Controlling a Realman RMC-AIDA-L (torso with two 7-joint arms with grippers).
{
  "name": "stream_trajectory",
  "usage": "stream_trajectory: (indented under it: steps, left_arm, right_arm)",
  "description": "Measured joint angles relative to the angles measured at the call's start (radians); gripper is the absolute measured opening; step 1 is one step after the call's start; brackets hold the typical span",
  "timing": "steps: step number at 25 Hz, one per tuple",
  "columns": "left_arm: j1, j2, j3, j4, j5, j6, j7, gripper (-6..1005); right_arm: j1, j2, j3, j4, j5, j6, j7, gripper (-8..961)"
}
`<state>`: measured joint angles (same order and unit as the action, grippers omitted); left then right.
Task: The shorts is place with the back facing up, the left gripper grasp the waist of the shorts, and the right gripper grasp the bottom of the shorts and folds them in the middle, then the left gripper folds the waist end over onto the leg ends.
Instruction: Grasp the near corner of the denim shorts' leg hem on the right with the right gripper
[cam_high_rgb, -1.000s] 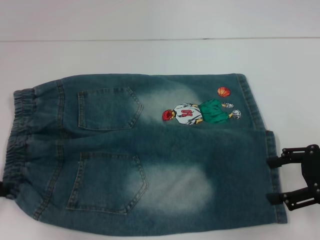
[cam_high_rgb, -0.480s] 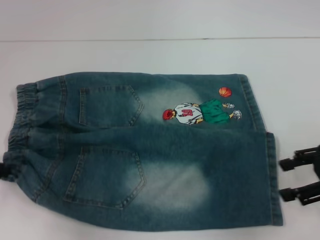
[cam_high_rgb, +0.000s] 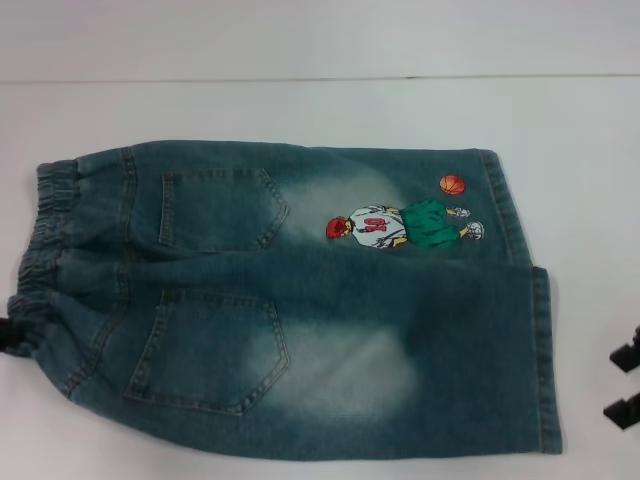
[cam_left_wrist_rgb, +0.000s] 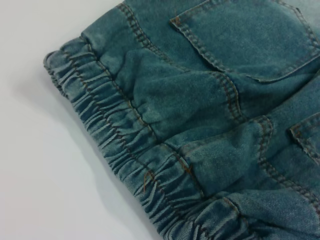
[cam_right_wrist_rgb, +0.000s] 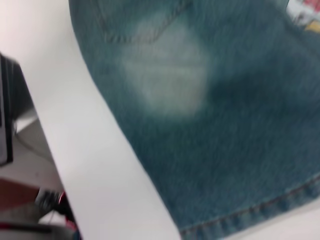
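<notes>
The shorts (cam_high_rgb: 300, 300) lie flat on the white table, back up, with two back pockets and the embroidered basketball player (cam_high_rgb: 400, 225) showing. The elastic waist (cam_high_rgb: 45, 230) is at the left and the bottom of the shorts, the hemmed leg ends (cam_high_rgb: 545, 360), at the right. Only a black sliver of the left gripper (cam_high_rgb: 12, 338) shows, at the near corner of the waist, where the cloth bunches toward it. Its wrist view shows the gathered waistband (cam_left_wrist_rgb: 125, 145) close up. The right gripper (cam_high_rgb: 622, 383) is open at the right edge, clear of the hem. Its wrist view shows the denim (cam_right_wrist_rgb: 225, 125) and the hem (cam_right_wrist_rgb: 250, 215).
The white table (cam_high_rgb: 320, 110) runs behind and beside the shorts. In the right wrist view the table's near edge (cam_right_wrist_rgb: 55, 150) drops off to dark clutter (cam_right_wrist_rgb: 30, 200) below.
The right gripper has drawn back to the right, off the leg hem, until only its fingertips show. The waist end of the shorts has shifted slightly right, and the near waist corner has risen a little.
</notes>
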<state>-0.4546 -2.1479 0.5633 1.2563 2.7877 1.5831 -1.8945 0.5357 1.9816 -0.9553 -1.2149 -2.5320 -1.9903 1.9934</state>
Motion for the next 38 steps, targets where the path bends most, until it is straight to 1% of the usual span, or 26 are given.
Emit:
stream_trajectory:
  steps: [2,3,8,10,13,19,27,38]
  left_arm:
    - [0.002,-0.001,0.0,-0.005,-0.001,-0.001,0.002,70]
    - [0.003,-0.002,0.0,-0.009,-0.001,-0.004,0.003,70]
    - [0.006,-0.005,0.004,-0.024,0.0,-0.02,0.009,70]
    - [0.007,-0.007,0.004,-0.026,0.0,-0.021,0.009,70]
    - [0.008,-0.009,0.004,-0.02,0.0,-0.022,0.009,70]
    - [0.008,-0.009,0.004,-0.018,0.001,-0.03,0.007,70]
    - [0.008,-0.011,0.004,-0.017,-0.001,-0.034,0.005,70]
    - [0.006,-0.013,0.004,-0.021,-0.001,-0.031,0.001,70]
  right_arm:
    - [0.009,0.005,-0.044,0.006,-0.022,0.001,0.032,841]
    - [0.013,0.011,-0.06,0.01,-0.039,0.001,0.043,842]
    - [0.046,0.063,-0.071,0.047,-0.15,0.007,0.044,846]
    - [0.052,0.078,-0.075,0.055,-0.166,0.007,0.041,848]
    - [0.056,0.094,-0.085,0.076,-0.171,0.007,0.032,850]
    - [0.061,0.103,-0.094,0.114,-0.173,0.025,0.034,849]
    - [0.075,0.105,-0.108,0.181,-0.197,0.088,0.04,848]
    - [0.083,0.105,-0.107,0.192,-0.157,0.104,-0.002,846]
